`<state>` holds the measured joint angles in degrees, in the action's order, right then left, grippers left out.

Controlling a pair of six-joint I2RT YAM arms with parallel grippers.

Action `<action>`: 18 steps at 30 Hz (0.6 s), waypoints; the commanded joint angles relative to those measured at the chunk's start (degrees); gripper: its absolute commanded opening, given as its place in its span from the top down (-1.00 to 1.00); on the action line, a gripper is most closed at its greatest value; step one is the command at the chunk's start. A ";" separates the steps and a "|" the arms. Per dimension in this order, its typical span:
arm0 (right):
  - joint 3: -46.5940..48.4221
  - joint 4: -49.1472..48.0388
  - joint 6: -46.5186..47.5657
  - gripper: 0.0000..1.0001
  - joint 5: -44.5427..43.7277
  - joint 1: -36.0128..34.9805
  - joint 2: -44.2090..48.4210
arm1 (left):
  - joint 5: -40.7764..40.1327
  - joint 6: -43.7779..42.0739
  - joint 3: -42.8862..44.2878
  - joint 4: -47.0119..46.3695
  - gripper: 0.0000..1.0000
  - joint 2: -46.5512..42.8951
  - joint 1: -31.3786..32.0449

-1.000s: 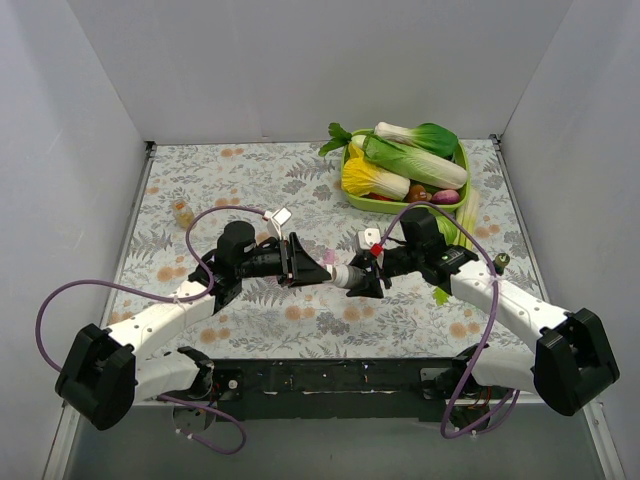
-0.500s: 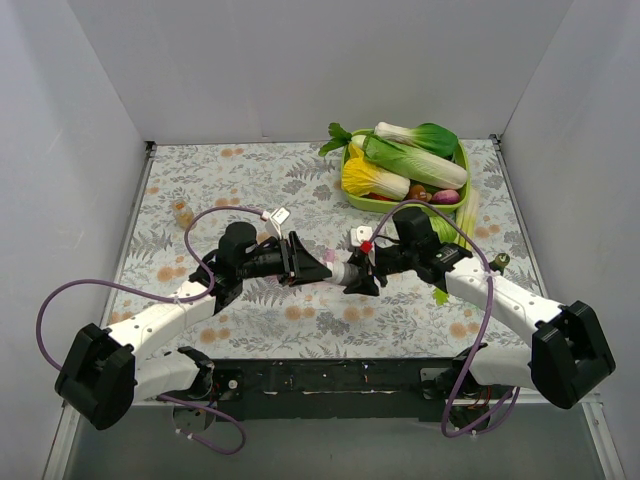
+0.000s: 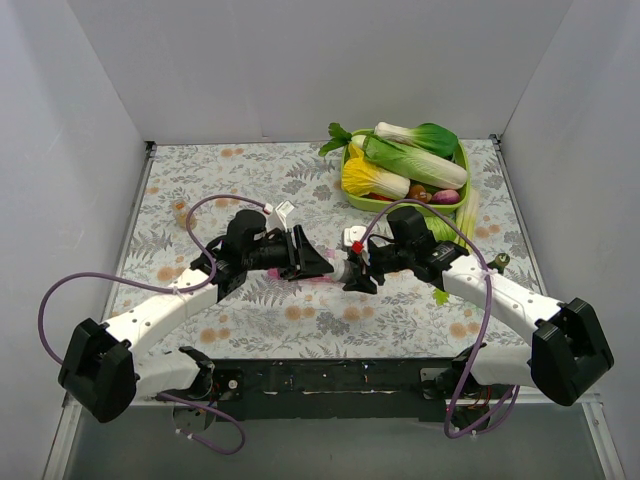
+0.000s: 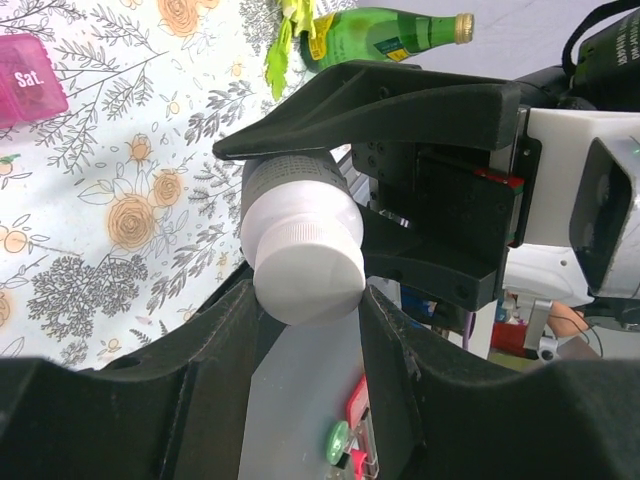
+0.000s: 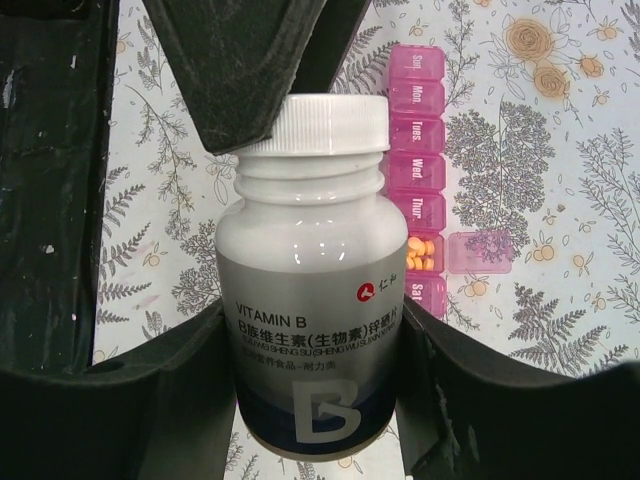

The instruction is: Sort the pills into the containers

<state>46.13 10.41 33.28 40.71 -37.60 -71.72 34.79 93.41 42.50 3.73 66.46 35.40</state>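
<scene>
- The right gripper [image 5: 312, 340] holds the bottle [image 5: 310, 280] by its round body, one finger on each side.
- The bottle lies on its side in the air, between the two arms and above the table [image 5: 520, 150].
- The left gripper [image 4: 308, 290] is partly closed. Its fingers sit on both sides of the white cap [image 5: 318, 125] and look like they pinch it.
- The bottle is hard, smooth plastic and is probably light. Smooth sides can slip, so I think the wide middle is the best place to hold it.
- The cap has little ridges around its edge. That looks like the best place to grip it for a twist.
- The pink box [image 5: 418, 180] lies flat on the table, right under the bottle.
- One lid [image 5: 480, 252] near the "Sat." end stands open to the side. A few orange pills [image 5: 420, 254] sit in that cup. The other lids in view look shut.
- The box looks thin and light, so a bump could push it along the table. Its lids look bendy.
- The pills are tiny and hard. I think they will roll and bounce, so a slow pour close to a cup seems safest.
</scene>
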 commanded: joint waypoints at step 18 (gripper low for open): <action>4.23 1.45 -1.11 0.97 4.90 -0.63 1.41 | 2.56 -0.86 2.42 0.94 0.84 0.08 0.64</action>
<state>47.29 13.69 33.01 40.93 -37.78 -71.24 35.18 91.09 46.09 9.39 67.66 35.75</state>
